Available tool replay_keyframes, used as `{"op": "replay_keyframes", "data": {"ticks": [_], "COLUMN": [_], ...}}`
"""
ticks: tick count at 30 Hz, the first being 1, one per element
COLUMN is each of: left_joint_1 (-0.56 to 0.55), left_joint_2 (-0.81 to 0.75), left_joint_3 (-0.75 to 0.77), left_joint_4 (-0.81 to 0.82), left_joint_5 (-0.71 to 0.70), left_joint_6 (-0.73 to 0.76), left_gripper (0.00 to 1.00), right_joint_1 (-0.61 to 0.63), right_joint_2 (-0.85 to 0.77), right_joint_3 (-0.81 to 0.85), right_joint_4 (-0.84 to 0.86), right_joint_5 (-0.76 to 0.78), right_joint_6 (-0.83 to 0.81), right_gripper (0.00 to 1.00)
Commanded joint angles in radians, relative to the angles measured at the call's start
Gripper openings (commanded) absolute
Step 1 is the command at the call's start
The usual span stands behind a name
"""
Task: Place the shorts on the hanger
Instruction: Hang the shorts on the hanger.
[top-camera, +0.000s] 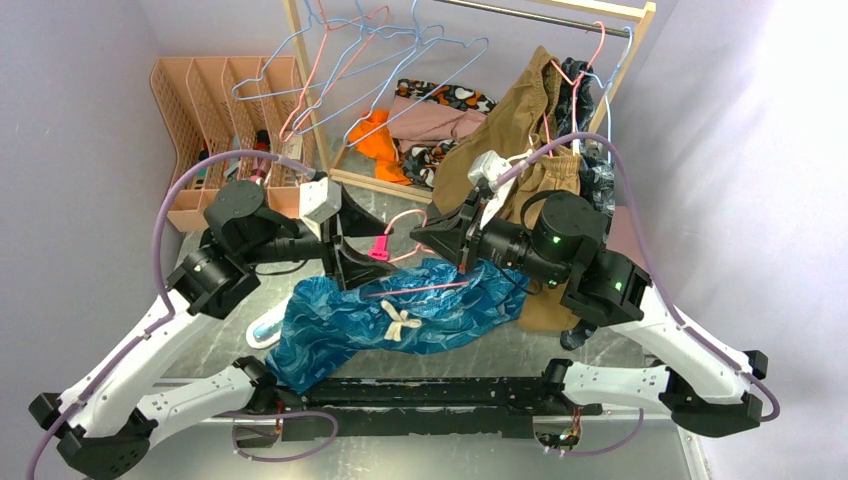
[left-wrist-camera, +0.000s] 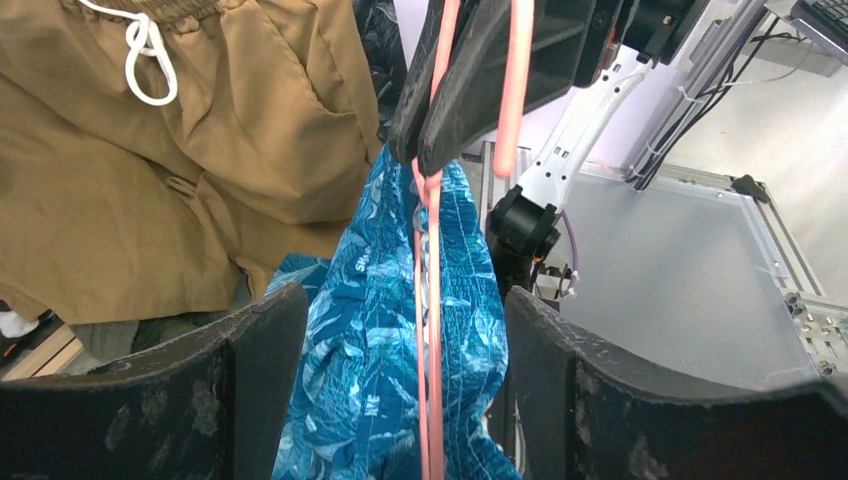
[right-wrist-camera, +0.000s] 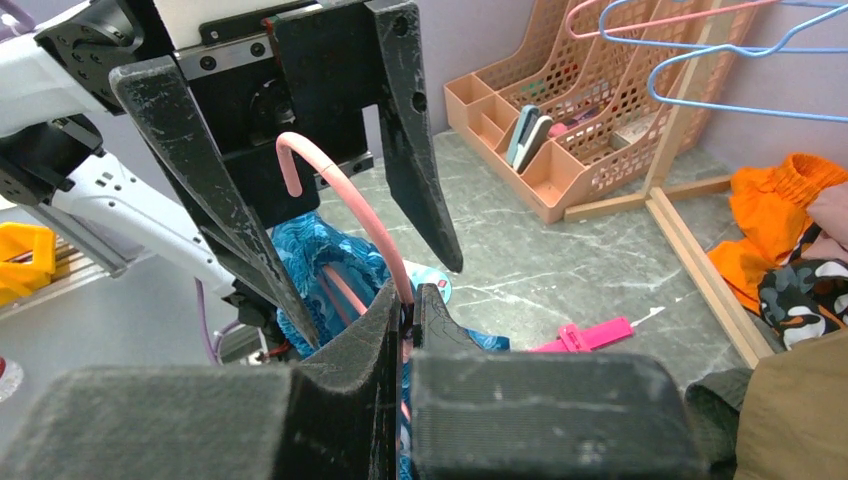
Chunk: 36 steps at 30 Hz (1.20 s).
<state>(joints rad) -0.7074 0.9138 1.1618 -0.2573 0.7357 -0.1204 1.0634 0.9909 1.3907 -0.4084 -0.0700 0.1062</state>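
Right tool (right-wrist-camera: 405, 300) is pinching tight on the pink hanger (right-wrist-camera: 345, 190) just below its curved hook. I am seeing the left tool (left-wrist-camera: 400, 300) standing wide, with one finger on each side of the wire. The teal shorts (top-camera: 340, 320) are hanging in the air between both arms, and the hanger's wire is running over the fabric.

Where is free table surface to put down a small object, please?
Bare table lies between the peach organizer, the rack foot and the pink clip. Crowded: the middle, under the hanging shorts, and the back right, heaped with tan shorts.
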Motion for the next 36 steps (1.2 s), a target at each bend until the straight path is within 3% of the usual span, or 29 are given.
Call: {"op": "replay_keyframes", "data": {"ticks": [1,15,24,27,28,30,32,34,36], "left_joint_1": [0.005,0.003,0.002,0.003,0.003,0.002,0.002,0.003,0.002], "left_joint_2": [0.029,0.092,0.036,0.005,-0.008,-0.033,-0.061,-0.090,-0.130], "left_joint_3": [-0.019,-0.076,-0.159,-0.179,-0.185,-0.198,-0.208,-0.211,-0.215], "left_joint_4": [0.108,0.252,0.341,0.357,0.363,0.375,0.365,0.339,0.310], "left_joint_5": [0.058,0.089,0.016,-0.032,-0.046,-0.079,-0.126,-0.196,-0.267], "left_joint_6": [-0.018,-0.059,-0.061,-0.053,-0.048,-0.043,-0.029,-0.012,-0.001], "left_gripper": [0.75,0.58,0.08,0.07,0.07,0.07,0.07,0.07,0.07], "right_joint_1": [0.000,0.000,0.000,0.000,0.000,0.000,0.000,0.000,0.000], "right_joint_2": [0.011,0.057,0.068,0.072,0.069,0.058,0.046,0.022,0.005], "right_joint_3": [0.006,0.006,0.003,0.006,0.005,0.011,0.036,0.066,0.086], "right_joint_4": [0.077,0.128,0.145,0.135,0.131,0.114,0.065,0.017,-0.040], "right_joint_5": [0.003,-0.031,-0.054,-0.064,-0.056,-0.030,0.017,0.081,0.163], "right_joint_6": [0.014,0.043,0.069,0.076,0.080,0.081,0.086,0.094,0.113], "right_gripper": [0.00,0.00,0.00,0.00,0.04,0.34,0.53,0.60,0.60]}}
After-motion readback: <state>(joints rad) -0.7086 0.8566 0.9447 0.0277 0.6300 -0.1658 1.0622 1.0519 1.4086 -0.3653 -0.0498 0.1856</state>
